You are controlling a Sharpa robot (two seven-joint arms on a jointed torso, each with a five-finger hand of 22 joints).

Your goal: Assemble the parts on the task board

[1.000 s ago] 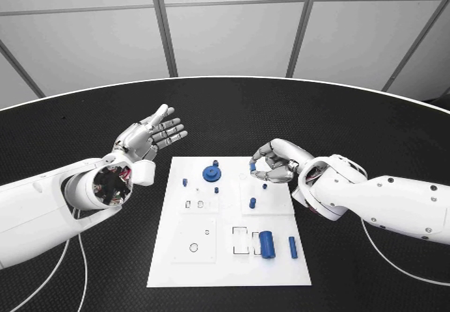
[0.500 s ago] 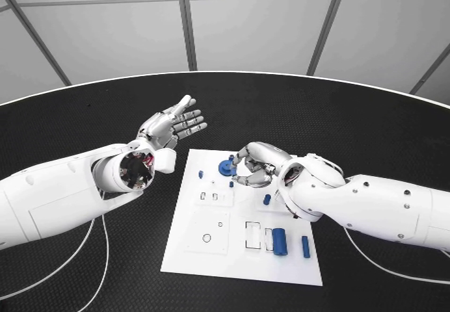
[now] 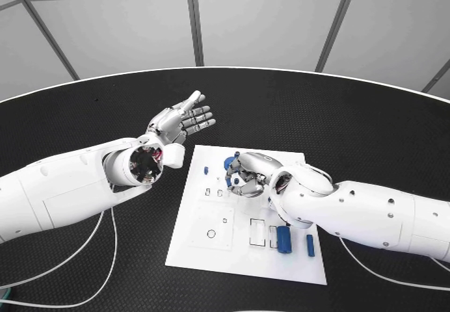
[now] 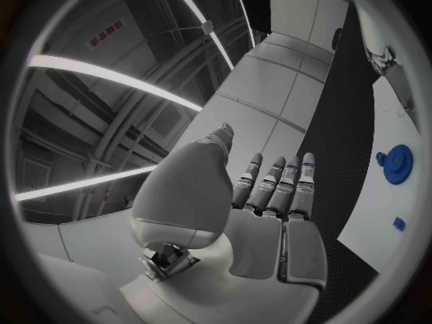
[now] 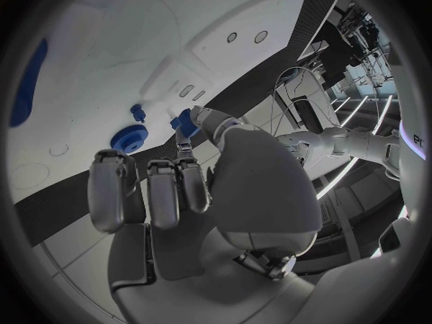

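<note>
Blue gear sits at the task board's twelve o'clock edge, beside the right hand pinching a small blue part; left hand hovers spread at ten o'clock.

the task board lies in the middle of the surface. on its far edge sits a gear, the right robot hand over the board just beside it. a cylinder and a pin lie side by side near its right edge. the left robot hand is above the surface, beyond the board's far left corner.
</note>
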